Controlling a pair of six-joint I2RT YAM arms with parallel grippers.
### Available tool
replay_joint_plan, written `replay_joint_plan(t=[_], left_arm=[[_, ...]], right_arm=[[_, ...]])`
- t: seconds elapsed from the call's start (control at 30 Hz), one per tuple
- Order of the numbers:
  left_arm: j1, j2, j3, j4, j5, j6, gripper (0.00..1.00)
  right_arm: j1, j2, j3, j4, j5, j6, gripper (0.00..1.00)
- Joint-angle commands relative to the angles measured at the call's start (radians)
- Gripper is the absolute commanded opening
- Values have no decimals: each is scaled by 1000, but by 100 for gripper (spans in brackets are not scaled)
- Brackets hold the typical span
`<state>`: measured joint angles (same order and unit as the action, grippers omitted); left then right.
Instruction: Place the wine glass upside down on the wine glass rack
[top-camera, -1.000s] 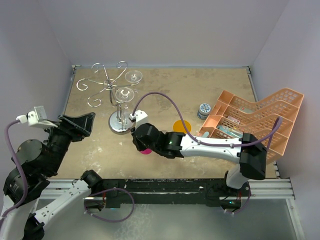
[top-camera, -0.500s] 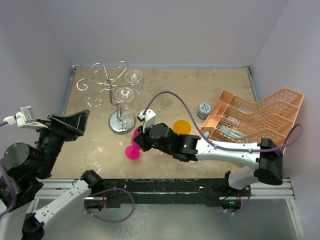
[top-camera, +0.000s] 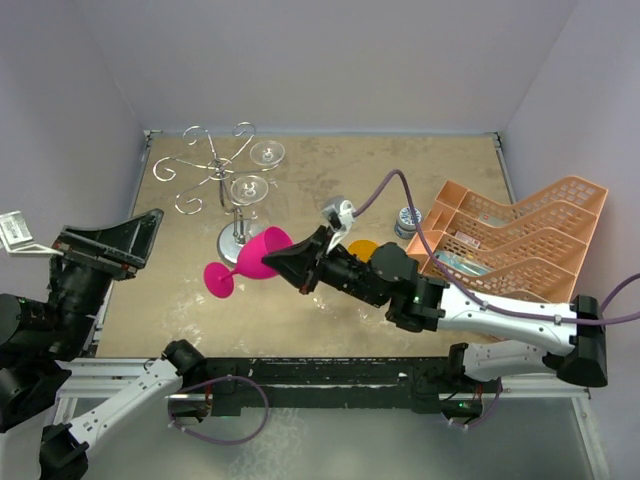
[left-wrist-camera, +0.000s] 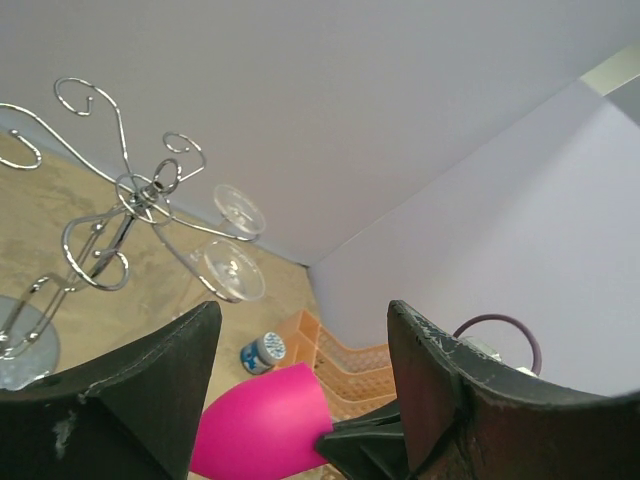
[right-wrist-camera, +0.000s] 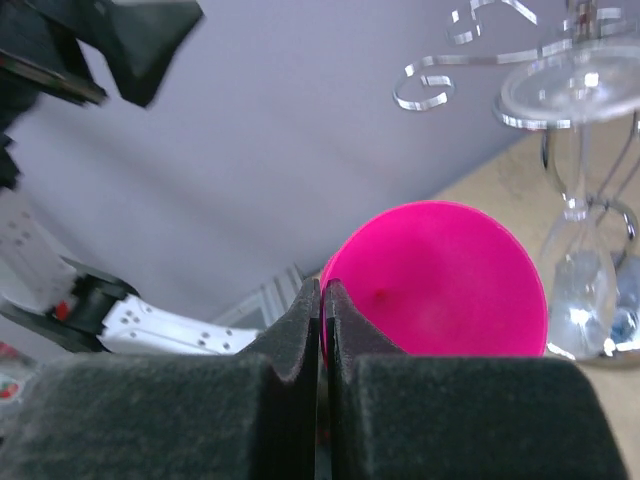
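One magenta wine glass (top-camera: 255, 256) hangs sideways in right tool (top-camera: 287, 262); left tool (top-camera: 113, 245) gapes.

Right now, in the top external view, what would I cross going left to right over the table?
left pincer → pink wine glass → orange disc → small round tin → peach crate

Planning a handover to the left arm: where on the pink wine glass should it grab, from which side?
Probably the stem, coming from the left. The pink wine glass is tilted with its foot toward the open left pincer, and the right pincer is shut on the bowl's rim, leaving the stem free.
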<state>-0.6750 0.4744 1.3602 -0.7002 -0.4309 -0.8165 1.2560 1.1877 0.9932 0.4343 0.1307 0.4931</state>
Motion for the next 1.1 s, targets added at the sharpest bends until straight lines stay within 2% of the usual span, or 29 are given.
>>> replay_joint_plan(t=[0.0,0.33,0.6,0.73,0.8,0.87,1.07], left_arm=[[0,36,46,42,12,-109,64],[0,118,123,105,110,-195,65],[0,135,131,173,83,-195,64],[0,150,129,196,71,-213,65],[0,168,135,184,36,-248,64],[0,190,133,156,-10,-314,65],[0,261,119,222,19,-380,64]], right_arm=[[2,-68,-33,269,6,9,0],[3,-72,15,550,93,-62,0],[3,-12,81,683,261,-92,0],[2,33,149,690,369,-71,0],[3,76,221,598,409,-5,0],[3,103,265,576,450,32,0],[3,151,311,624,430,45,0]])
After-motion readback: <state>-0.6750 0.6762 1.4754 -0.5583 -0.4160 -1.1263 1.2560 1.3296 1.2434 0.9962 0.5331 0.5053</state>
